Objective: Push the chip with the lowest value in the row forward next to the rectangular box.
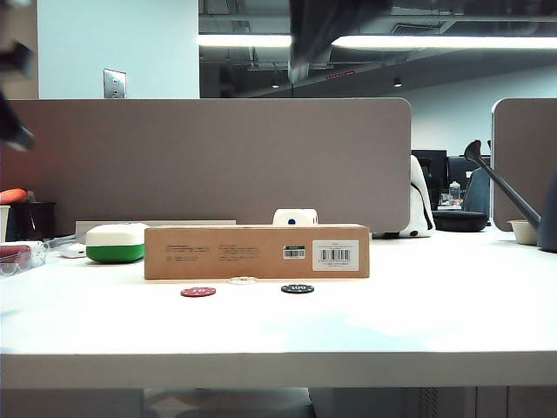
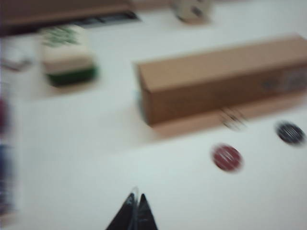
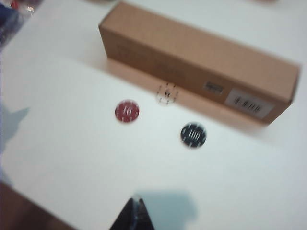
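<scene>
The white chip (image 1: pixel 243 279) (image 3: pixel 166 93) (image 2: pixel 233 119) lies right in front of the long brown rectangular box (image 1: pixel 257 251) (image 3: pixel 201 60) (image 2: pixel 225 76), close to its front face. The dark red chip (image 1: pixel 198 292) (image 3: pixel 127 111) (image 2: pixel 227 158) and the black chip (image 1: pixel 298 288) (image 3: pixel 194 134) (image 2: pixel 289 132) lie nearer the table's front edge, either side of it. My left gripper (image 2: pixel 135 196) is shut and empty, high above the table left of the chips. My right gripper (image 3: pixel 135 200) is shut and empty, above the table in front of the chips. A dark blurred arm part (image 1: pixel 326 30) shows at the top of the exterior view.
A white-and-green rounded case (image 1: pixel 116 243) (image 2: pixel 67 55) stands left of the box. A white die-like object (image 1: pixel 295 217) sits behind the box. Clutter lies at the table's left edge (image 1: pixel 22 252). A grey partition (image 1: pixel 209 157) runs behind the table.
</scene>
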`<state>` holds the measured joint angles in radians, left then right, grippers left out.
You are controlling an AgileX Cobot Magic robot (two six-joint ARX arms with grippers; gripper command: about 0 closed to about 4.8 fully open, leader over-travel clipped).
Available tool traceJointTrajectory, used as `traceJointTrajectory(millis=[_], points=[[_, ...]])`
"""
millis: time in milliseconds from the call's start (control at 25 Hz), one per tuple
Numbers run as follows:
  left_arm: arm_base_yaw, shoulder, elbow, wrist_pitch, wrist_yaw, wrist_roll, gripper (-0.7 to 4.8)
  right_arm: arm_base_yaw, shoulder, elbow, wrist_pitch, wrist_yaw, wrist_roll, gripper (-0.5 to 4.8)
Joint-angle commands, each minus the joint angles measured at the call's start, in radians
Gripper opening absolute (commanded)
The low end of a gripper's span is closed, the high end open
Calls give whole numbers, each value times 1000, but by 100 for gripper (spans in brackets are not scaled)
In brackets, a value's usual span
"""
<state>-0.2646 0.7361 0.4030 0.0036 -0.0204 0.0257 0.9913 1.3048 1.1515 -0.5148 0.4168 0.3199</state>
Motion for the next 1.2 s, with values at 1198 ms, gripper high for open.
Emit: traceJointTrajectory(millis=[1198], points=[[207, -612, 5, 9, 1, 2, -5, 140, -224, -68, 116, 235, -6, -9]])
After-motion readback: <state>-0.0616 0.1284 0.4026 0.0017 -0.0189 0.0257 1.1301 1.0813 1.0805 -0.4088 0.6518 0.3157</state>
